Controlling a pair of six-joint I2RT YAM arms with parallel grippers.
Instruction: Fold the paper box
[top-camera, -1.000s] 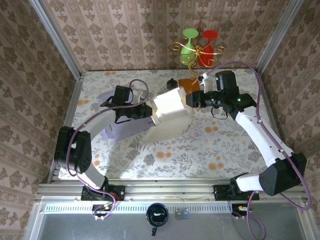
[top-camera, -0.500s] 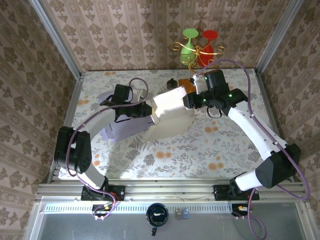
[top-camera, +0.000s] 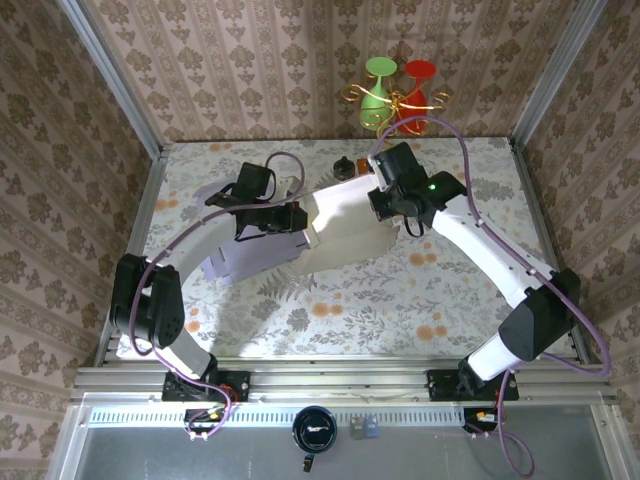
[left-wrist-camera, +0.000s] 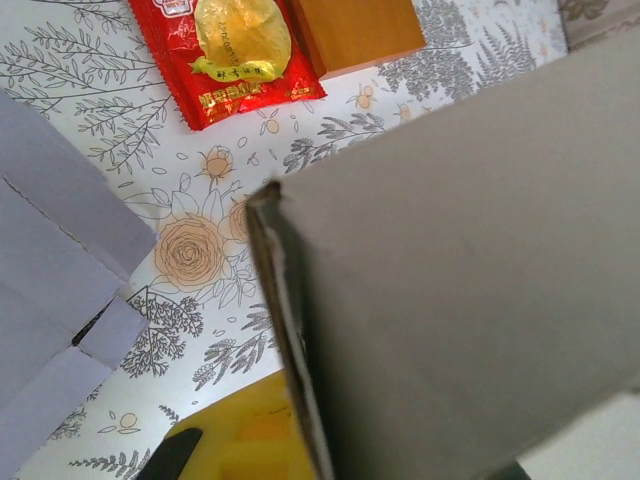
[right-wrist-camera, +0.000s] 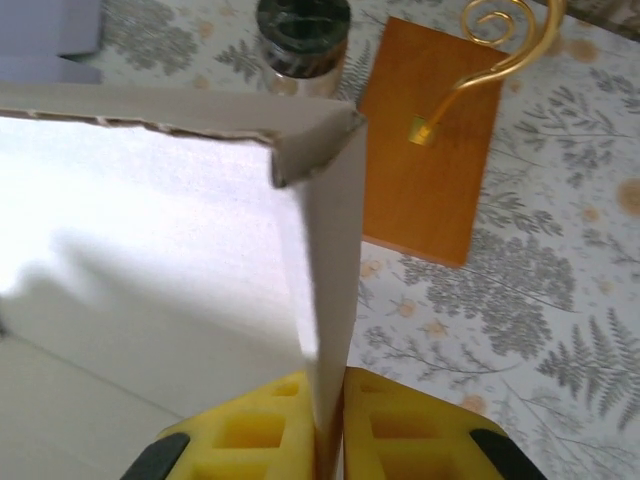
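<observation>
The paper box (top-camera: 345, 228) lies mid-surface, a little toward the far edge, with its long axis running left to right between the arms. The left gripper (top-camera: 298, 218) is clenched on the box's left panel edge. Farther back, the right gripper (top-camera: 381, 204) is closing on the upright right wall (right-wrist-camera: 325, 250). The coming fold probably hinges on that wall, which is nearest the right arm.

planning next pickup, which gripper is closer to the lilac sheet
Left. The left gripper holds the white box right beside the lilac sheet; the right gripper is closing on the box's far side.
</observation>
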